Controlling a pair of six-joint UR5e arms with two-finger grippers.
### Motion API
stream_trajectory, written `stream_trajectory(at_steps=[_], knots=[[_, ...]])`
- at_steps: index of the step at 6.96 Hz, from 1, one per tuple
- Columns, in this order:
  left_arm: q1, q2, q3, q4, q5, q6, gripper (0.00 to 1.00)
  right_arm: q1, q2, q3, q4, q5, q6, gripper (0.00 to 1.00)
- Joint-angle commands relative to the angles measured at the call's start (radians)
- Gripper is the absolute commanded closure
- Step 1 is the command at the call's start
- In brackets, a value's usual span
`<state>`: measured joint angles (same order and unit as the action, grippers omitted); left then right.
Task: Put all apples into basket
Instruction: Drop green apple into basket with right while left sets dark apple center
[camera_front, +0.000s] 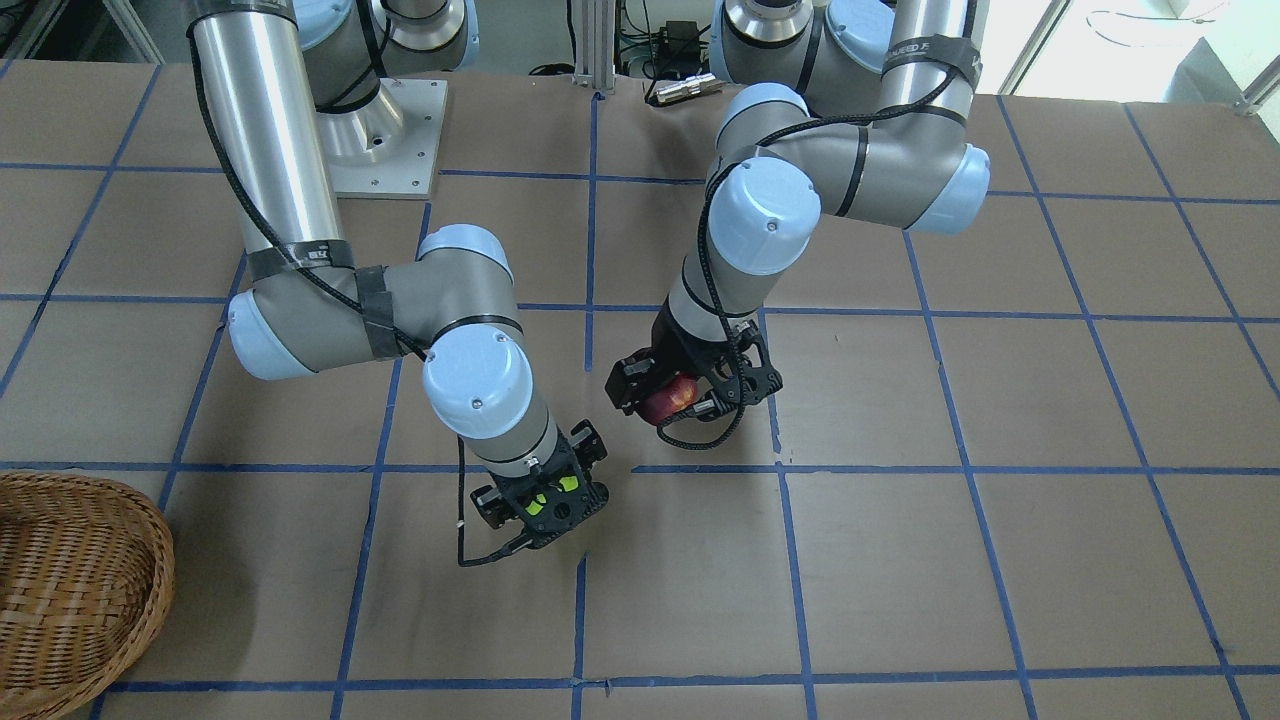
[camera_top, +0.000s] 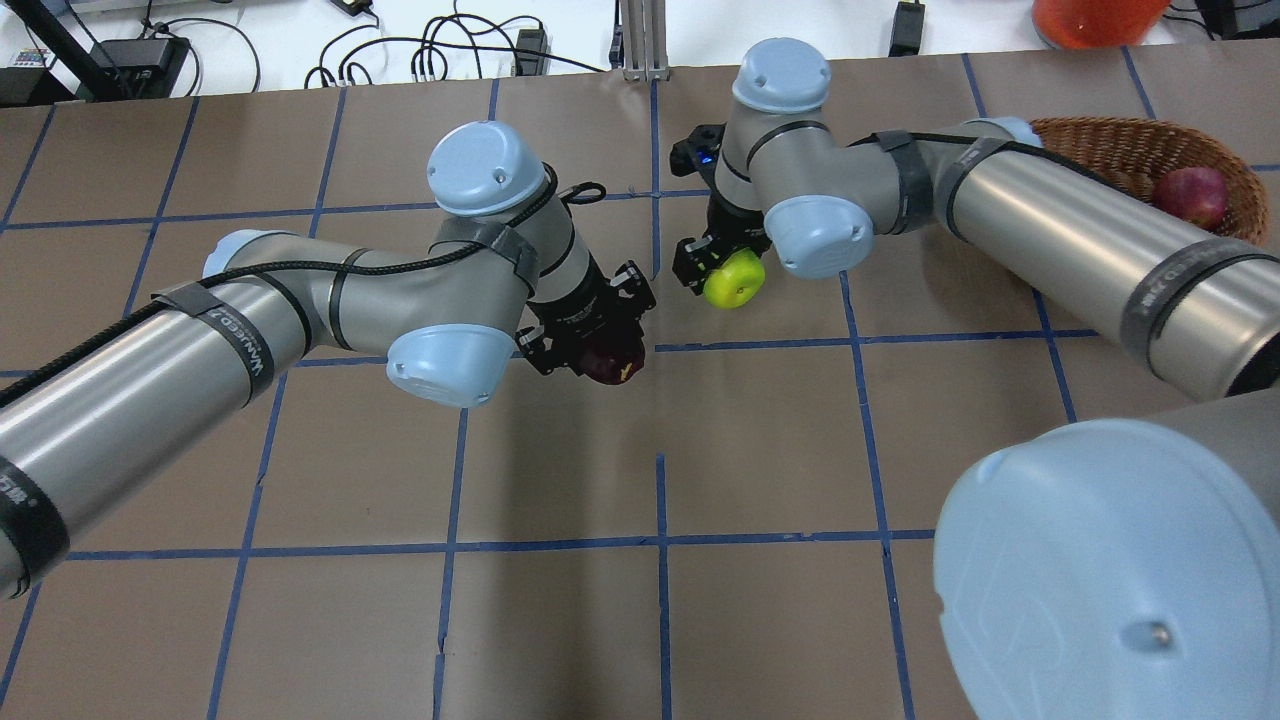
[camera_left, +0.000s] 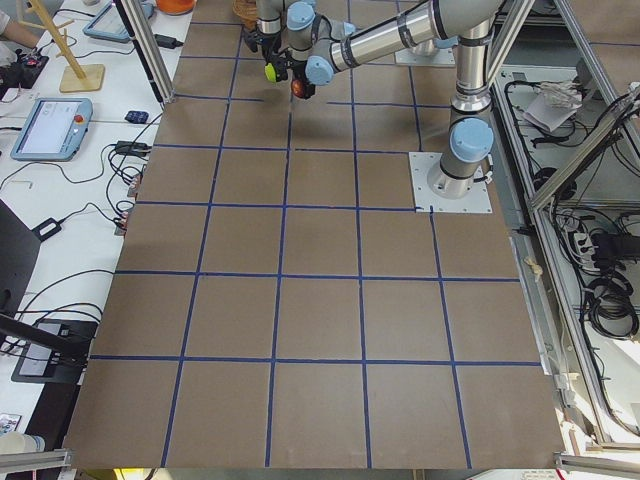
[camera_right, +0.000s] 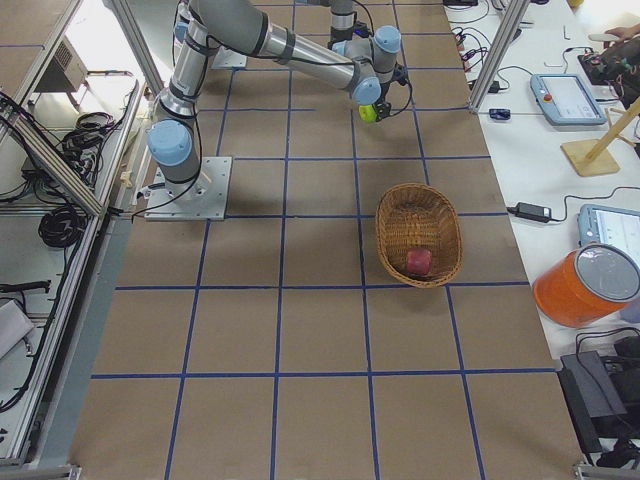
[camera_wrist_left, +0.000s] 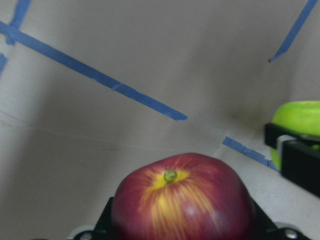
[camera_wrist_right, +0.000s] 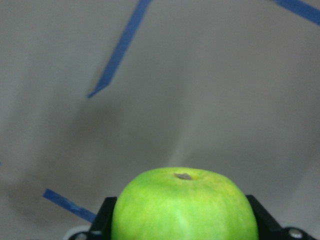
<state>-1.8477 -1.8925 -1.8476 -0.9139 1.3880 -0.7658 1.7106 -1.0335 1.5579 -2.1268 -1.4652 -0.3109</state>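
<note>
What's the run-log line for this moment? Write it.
left hand: shut on red apple | right hand: shut on green apple | basket: maroon apple inside

Red apple (camera_wrist_left: 182, 200) sits in left tool (camera_top: 608, 362), green apple (camera_wrist_right: 182, 207) in right tool (camera_top: 728, 278), over the middle of the worktop (camera_top: 760, 450); maroon apple (camera_top: 1190, 195) lies in the basket (camera_right: 382, 228) by its far edge.

Definitely a robotics lab: brown table (camera_left: 320, 315) gridded in blue tape, silver aluminium frame posts (camera_top: 634, 40), grey touchscreen control pendants (camera_left: 50, 128), tangled black cables (camera_top: 437, 60) everywhere.
</note>
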Motion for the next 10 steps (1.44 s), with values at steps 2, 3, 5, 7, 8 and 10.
stream_trajectory(at_steps=[2,3,5,7,8,10], knots=[[-0.051,-0.106,-0.005,0.136,0.003,-0.007,0.67,-0.266,-0.063,-0.099,0.109,-0.061,-0.011,1.00],[-0.053,-0.138,-0.004,0.208,0.005,-0.007,0.67,-0.338,-0.062,-0.154,0.116,-0.087,-0.010,1.00],[-0.053,-0.198,0.001,0.309,0.005,-0.003,0.04,-0.431,-0.042,-0.177,0.107,-0.180,-0.043,1.00],[-0.047,-0.166,0.008,0.327,0.008,0.011,0.00,-0.494,0.044,-0.183,0.090,-0.244,-0.135,1.00],[-0.035,-0.125,0.014,0.295,0.005,0.025,0.00,-0.520,0.073,-0.182,0.044,-0.245,-0.137,1.00],[0.008,0.025,0.129,-0.066,0.008,0.129,0.00,-0.543,0.108,-0.182,-0.018,-0.245,-0.169,0.96]])
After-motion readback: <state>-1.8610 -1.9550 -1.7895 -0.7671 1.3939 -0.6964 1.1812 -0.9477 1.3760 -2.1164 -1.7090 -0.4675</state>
